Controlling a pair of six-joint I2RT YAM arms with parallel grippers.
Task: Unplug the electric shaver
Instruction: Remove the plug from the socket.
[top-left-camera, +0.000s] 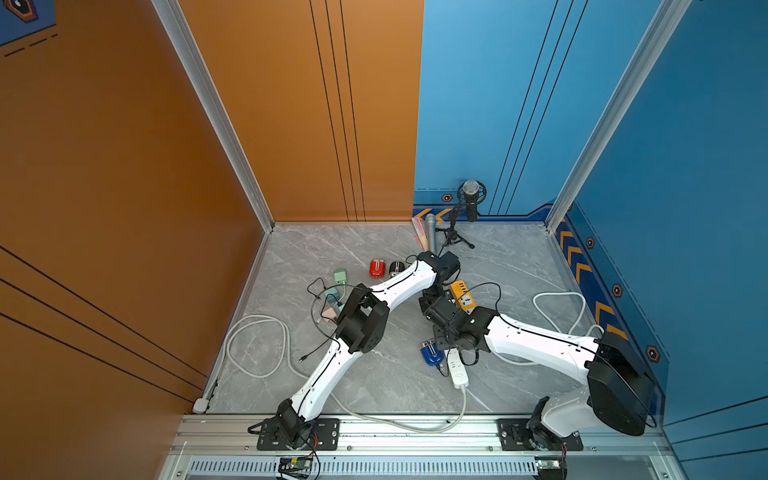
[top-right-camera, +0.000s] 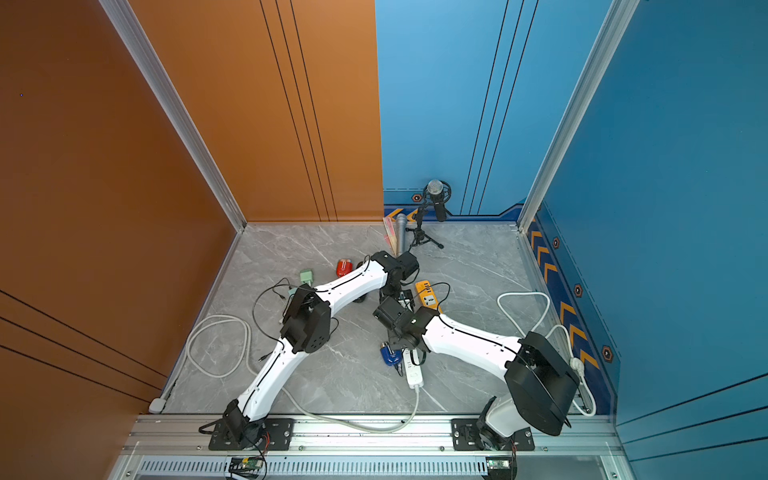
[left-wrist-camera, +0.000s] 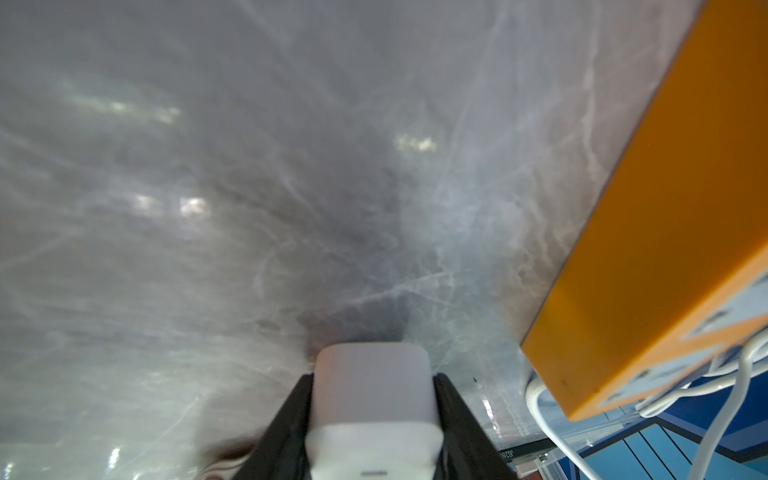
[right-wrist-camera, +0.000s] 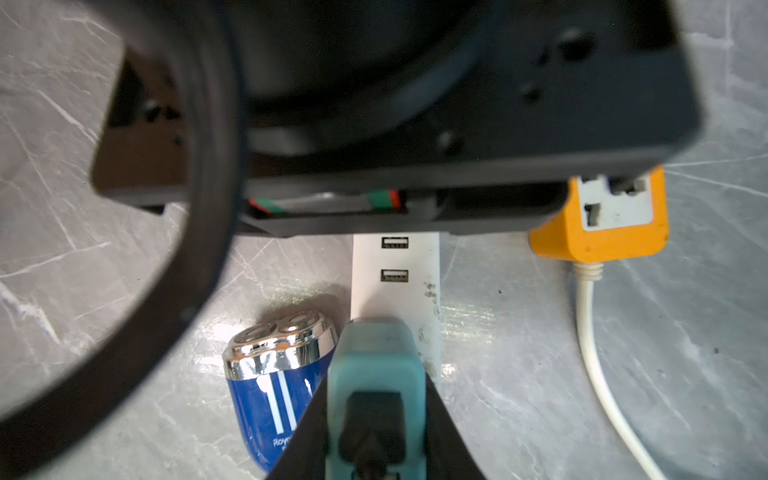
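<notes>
The right gripper (right-wrist-camera: 376, 376) is pinching a teal plug (right-wrist-camera: 374, 349) over the white power strip (right-wrist-camera: 395, 266). The blue electric shaver (right-wrist-camera: 270, 386) is lying on the marble table (right-wrist-camera: 519, 374) just beside that strip. Farther back, the left gripper (left-wrist-camera: 374, 386) is clamping the end of the white strip near the orange power strip (left-wrist-camera: 644, 249).

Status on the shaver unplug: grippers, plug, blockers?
Left gripper shut on white power strip. Right gripper shut on teal plug over it; seated or free, cannot tell. Blue shaver lies beside strip. Orange power strip stands apart.
</notes>
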